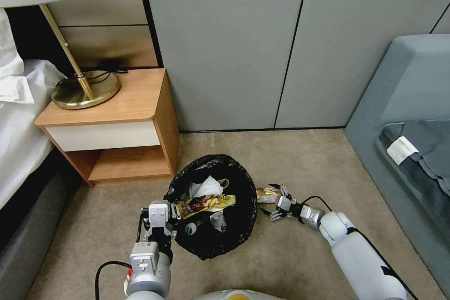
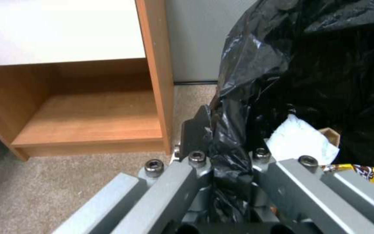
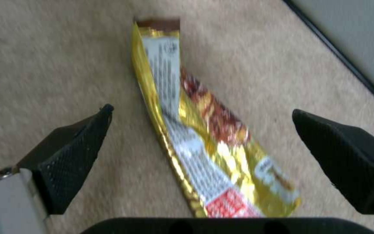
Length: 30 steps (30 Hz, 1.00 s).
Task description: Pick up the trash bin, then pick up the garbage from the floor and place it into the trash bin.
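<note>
Your right claw (image 1: 276,204) hangs spread wide just over the carpet (image 1: 304,164), and a yellow wrapper (image 3: 204,130) lies flat between its two pads, touching neither. The trash bin (image 1: 213,206) sits at the wrapper's nine o'clock, just beside it. Your left claw (image 1: 174,211) is pinched on the bin's bag-covered rim.

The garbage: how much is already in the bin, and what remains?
Done: the left claw is shut on the bin at its rim, and tissue and a yellow wrapper lie inside. In hand: the right claw hangs open around a gold wrapper on the carpet. Left: grip that wrapper and drop it in.
</note>
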{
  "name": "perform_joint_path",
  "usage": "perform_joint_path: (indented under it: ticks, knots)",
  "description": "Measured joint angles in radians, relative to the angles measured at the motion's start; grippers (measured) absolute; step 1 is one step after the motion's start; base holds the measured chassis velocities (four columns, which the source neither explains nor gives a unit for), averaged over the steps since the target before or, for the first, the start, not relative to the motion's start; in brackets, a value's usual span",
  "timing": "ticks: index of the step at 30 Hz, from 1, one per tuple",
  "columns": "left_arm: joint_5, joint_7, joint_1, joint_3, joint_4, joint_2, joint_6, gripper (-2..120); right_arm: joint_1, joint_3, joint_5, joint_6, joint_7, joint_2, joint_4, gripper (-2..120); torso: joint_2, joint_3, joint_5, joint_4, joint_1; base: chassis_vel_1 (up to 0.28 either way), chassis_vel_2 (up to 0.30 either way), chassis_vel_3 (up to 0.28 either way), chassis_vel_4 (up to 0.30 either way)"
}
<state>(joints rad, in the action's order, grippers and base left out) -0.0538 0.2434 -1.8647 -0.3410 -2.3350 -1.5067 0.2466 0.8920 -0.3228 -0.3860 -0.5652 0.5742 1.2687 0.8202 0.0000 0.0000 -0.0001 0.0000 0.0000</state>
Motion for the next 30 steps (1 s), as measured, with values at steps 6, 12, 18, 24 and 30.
perform_joint_path:
  ticks: [6,12,18,24,30]
  knots:
    - [-0.008,0.000,-0.011,0.001,-0.007,0.001,-0.001,1,-0.027,-0.017,-0.013,-0.002,-0.026,0.017,-0.069,100,0.000,0.000,0.0001,0.0000,0.000,0.000,0.000,0.000,0.000]
    - [-0.023,0.000,-0.024,0.004,-0.011,-0.001,-0.005,1,-0.090,-0.044,-0.048,-0.003,-0.053,0.039,-0.169,97,0.000,0.000,0.0001,0.0001,0.000,0.000,0.000,0.000,0.000]
    - [-0.031,0.000,-0.032,0.004,-0.016,-0.002,-0.007,1,-0.121,-0.054,-0.057,-0.005,-0.069,0.047,-0.224,83,0.000,0.000,0.0001,0.0000,0.000,0.000,0.000,0.000,0.000]
    - [-0.035,0.000,-0.036,0.004,-0.018,-0.003,-0.008,1,-0.140,-0.050,-0.063,-0.003,-0.072,0.056,-0.240,59,0.000,0.000,0.0001,0.0000,0.000,0.000,0.000,0.000,0.000]
    - [-0.035,0.000,-0.037,0.004,-0.021,-0.004,-0.009,1,-0.148,-0.049,-0.078,0.001,-0.079,0.071,-0.261,39,0.000,0.000,0.0001,0.0001,0.000,0.000,0.000,0.000,0.000]
